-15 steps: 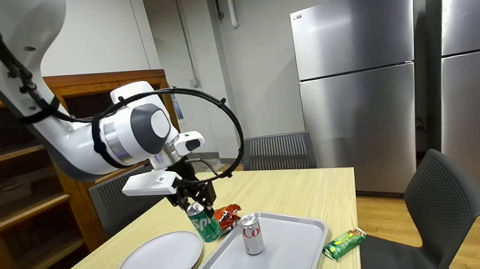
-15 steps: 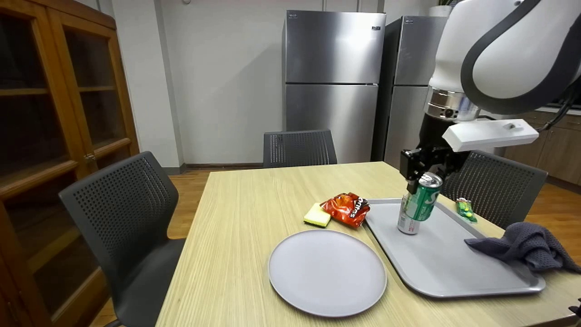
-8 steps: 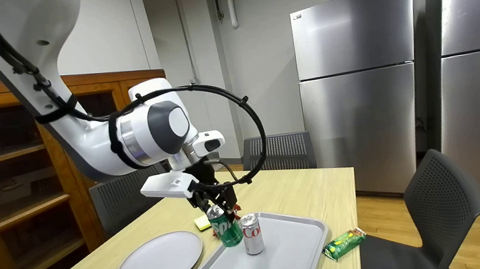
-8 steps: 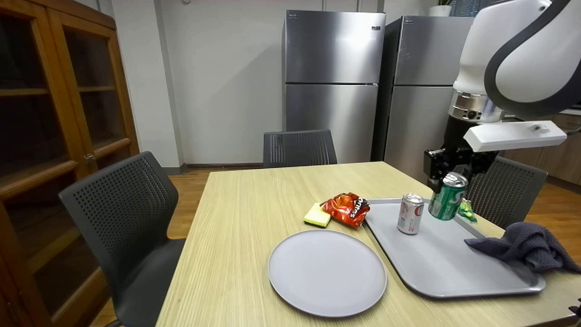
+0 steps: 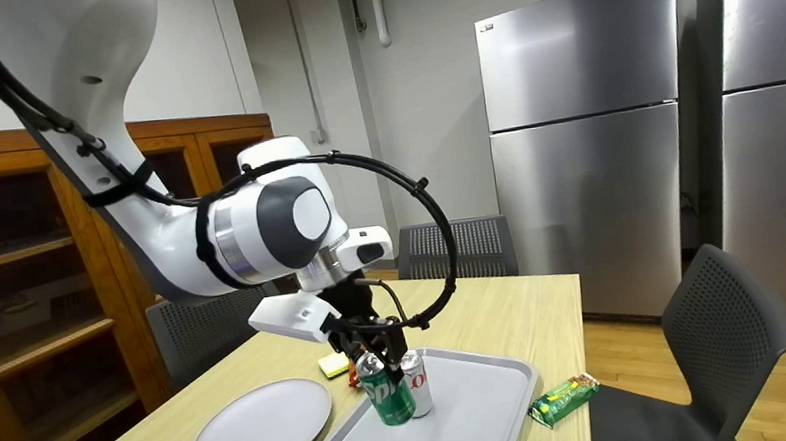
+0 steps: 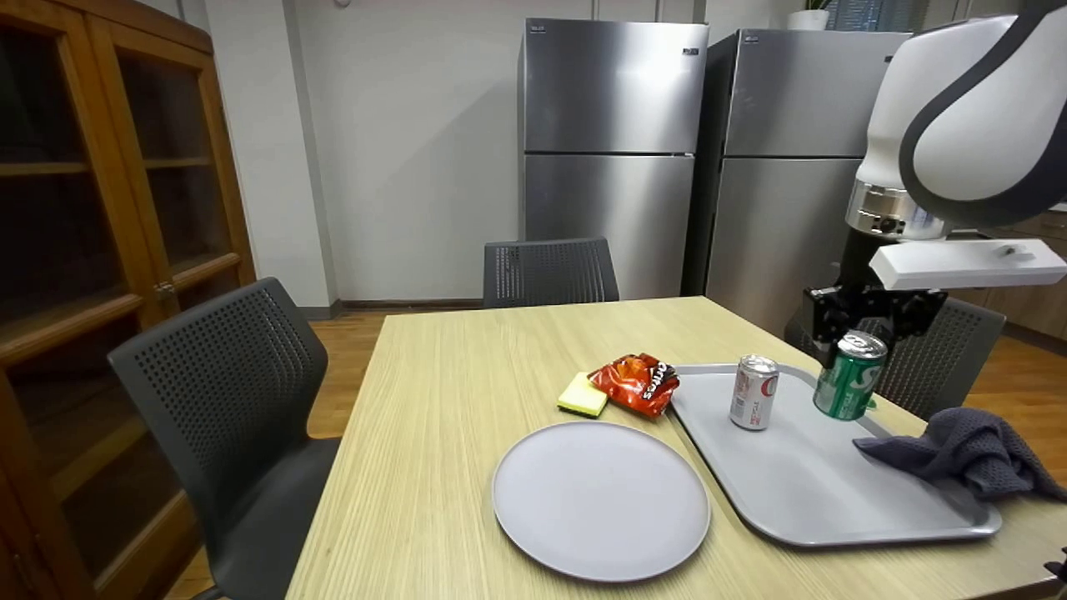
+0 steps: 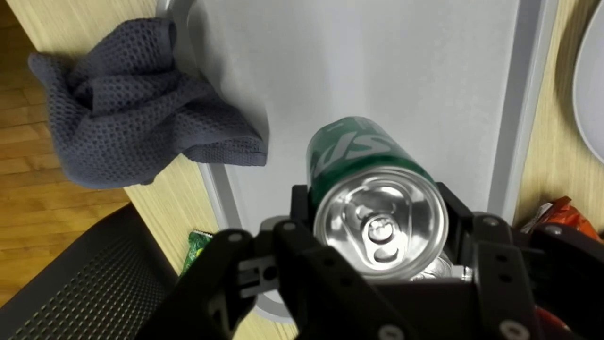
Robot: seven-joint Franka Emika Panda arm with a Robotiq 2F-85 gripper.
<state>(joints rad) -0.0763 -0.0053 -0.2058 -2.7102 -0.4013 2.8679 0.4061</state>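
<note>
My gripper [image 7: 377, 208] is shut on a green Sprite can, its black fingers [image 7: 300, 203] pressed on both sides near the silver top. In the wrist view the Sprite can [image 7: 361, 146] shows its lid and pull tab towards the camera. Both exterior views show the Sprite can [image 5: 389, 396] slightly tilted, held over the grey tray [image 6: 834, 492]; the gap beneath it is hard to judge. A silver Coke can [image 6: 754, 393] stands upright on the tray, close to the held can. The gripper partly hides that Coke can in the wrist view.
Beside the tray lie a grey plate [image 6: 600, 500], a red chip bag [image 6: 635, 383] and a yellow sponge [image 6: 582, 395]. A dark cloth [image 6: 967, 454] drapes over the tray's edge. Past the tray's far side rests a green snack packet [image 5: 564, 400]. Chairs [image 6: 242, 400] surround the table.
The arm has carried the Sprite can across the tray, past the Coke can. During the last half second it has also come lower. The grip has stayed the same.
</note>
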